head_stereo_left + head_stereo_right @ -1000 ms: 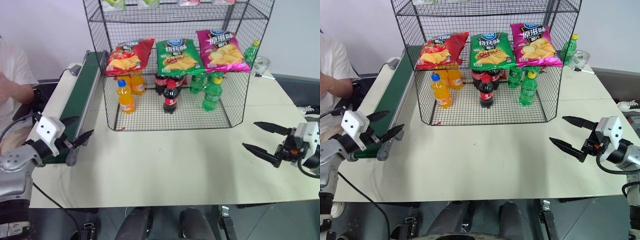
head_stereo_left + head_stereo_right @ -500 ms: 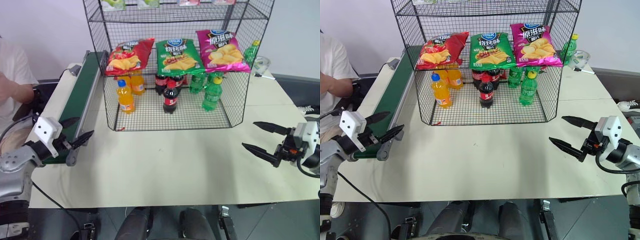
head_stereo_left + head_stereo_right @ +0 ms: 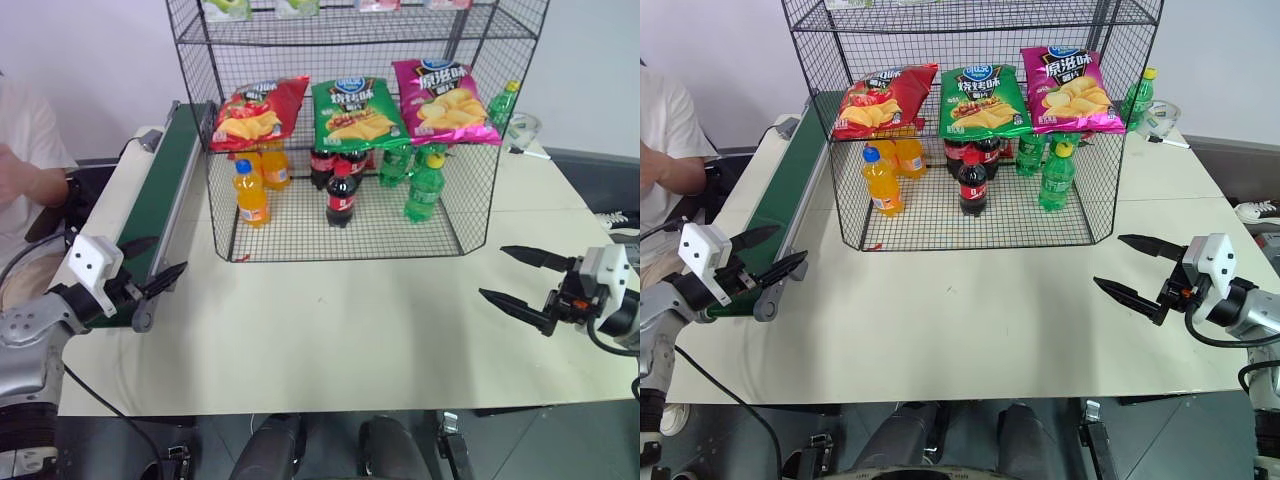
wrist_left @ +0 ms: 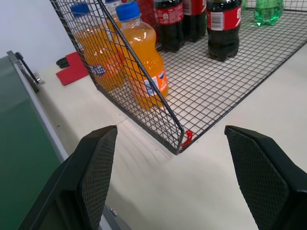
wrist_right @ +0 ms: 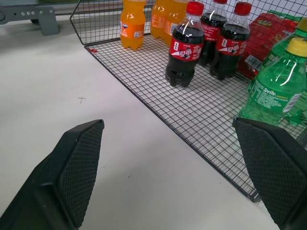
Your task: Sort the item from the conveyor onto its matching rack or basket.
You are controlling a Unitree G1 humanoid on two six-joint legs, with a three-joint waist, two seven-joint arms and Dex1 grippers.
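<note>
The red crisp bag (image 3: 258, 112) lies on the middle tier of the black wire rack (image 3: 482, 190), at its left end, tilted over the shelf's front edge. The dark-green conveyor (image 3: 158, 200) runs along the table's left side with nothing on its belt. My left gripper (image 3: 167, 254) hovers open over the conveyor's near end, holding nothing. At the table's right edge my right gripper (image 3: 492, 272) stands open and empty, pointing toward the rack. In the left wrist view the rack's front left corner (image 4: 181, 140) sits between my open fingers (image 4: 98, 165).
A green crisp bag (image 3: 355, 112) and a magenta one (image 3: 442, 100) share the red bag's tier. Orange bottles (image 3: 250, 192), cola bottles (image 3: 340, 195) and green bottles (image 3: 425, 187) stand on the bottom tier. A person (image 3: 22, 160) sits at the left. The cream table (image 3: 350, 330) spreads before the rack.
</note>
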